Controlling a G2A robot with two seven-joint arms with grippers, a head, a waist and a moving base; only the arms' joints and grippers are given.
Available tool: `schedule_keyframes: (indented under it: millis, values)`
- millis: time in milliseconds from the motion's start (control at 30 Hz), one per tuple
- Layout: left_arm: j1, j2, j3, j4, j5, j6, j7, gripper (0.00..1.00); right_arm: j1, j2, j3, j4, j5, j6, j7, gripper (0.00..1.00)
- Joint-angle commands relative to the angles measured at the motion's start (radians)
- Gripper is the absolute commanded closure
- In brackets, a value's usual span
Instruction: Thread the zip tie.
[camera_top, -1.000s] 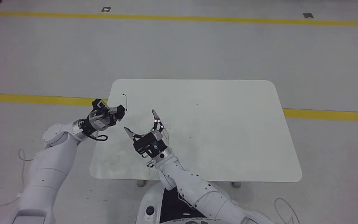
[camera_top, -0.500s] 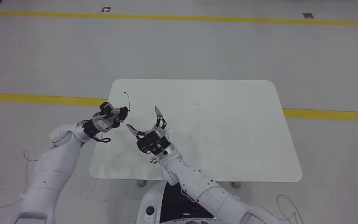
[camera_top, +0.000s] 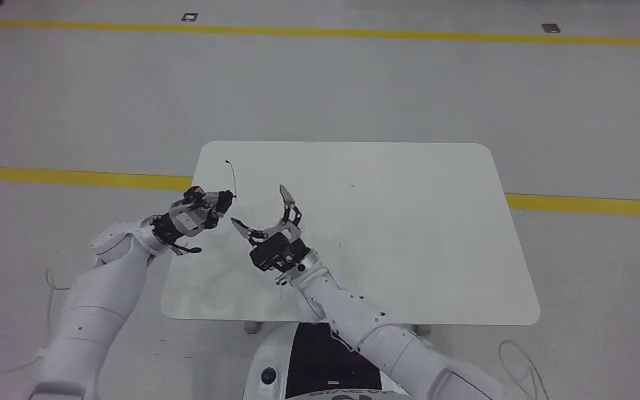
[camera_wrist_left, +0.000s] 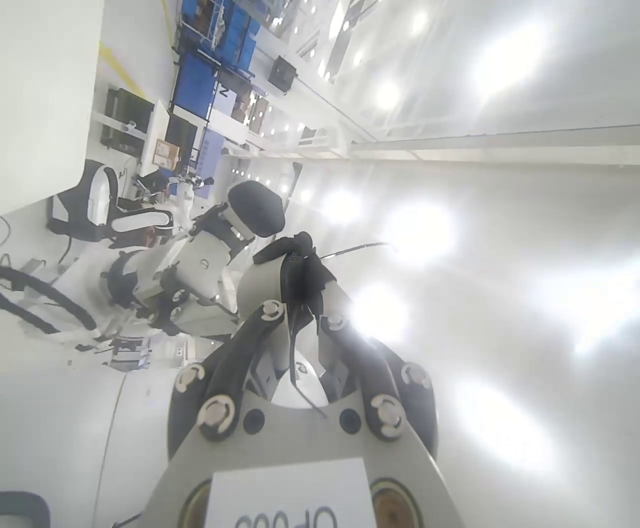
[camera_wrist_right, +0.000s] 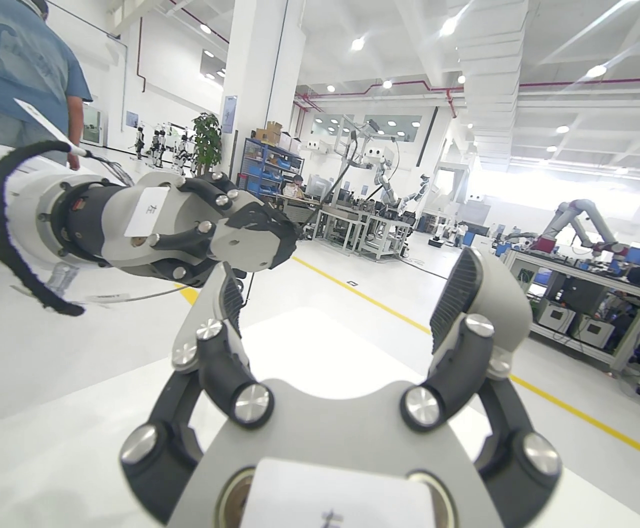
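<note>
**A:** Nearest first: how is the right claw (camera_wrist_right: 347, 265) set?

**B:** It's spread wide with nothing between its ridged pads (camera_wrist_right: 452, 290), and it hangs over the near left part of the white desk (camera_top: 420, 230). The base label (camera_wrist_right: 330, 492) carries print I won't read out.

**A:** And the left claw (camera_wrist_right: 286, 239)?

**B:** It sits just left of the right claw, close by but apart. It's pinched tight on the zip tie (camera_wrist_left: 360, 247), a thin black strip. One end pokes out past the tips, and the rest trails back between the fingers. From above, the strip stands over the desk's left side, pointing toward the far edge.

**A:** Any writing there?

**B:** A white side label (camera_wrist_right: 145, 212) with one printed character.
</note>
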Motion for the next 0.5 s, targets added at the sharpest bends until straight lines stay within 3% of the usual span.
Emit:
schedule_keyframes:
  millis: [0,100,200,267,467]
  values:
    - [0.002,0.000,0.000,-0.003,-0.004,0.002,0.001,1.00,0.008,0.002,-0.003,0.008,0.000,0.000,-0.002,0.00]
    - [0.003,0.001,-0.002,-0.008,-0.014,0.011,-0.005,1.00,0.013,0.005,-0.007,0.011,0.000,0.000,-0.004,0.00]
    - [0.003,0.001,-0.003,-0.009,-0.014,0.010,-0.007,1.00,0.015,0.006,-0.009,0.012,0.000,0.000,-0.003,0.47]
    - [0.003,0.001,-0.003,-0.009,-0.014,0.010,-0.007,1.00,0.015,0.005,-0.012,0.009,0.000,0.000,-0.005,0.56]
    - [0.003,0.001,-0.003,-0.009,-0.014,0.010,-0.007,1.00,0.025,0.000,-0.034,0.014,0.000,0.000,-0.001,0.65]
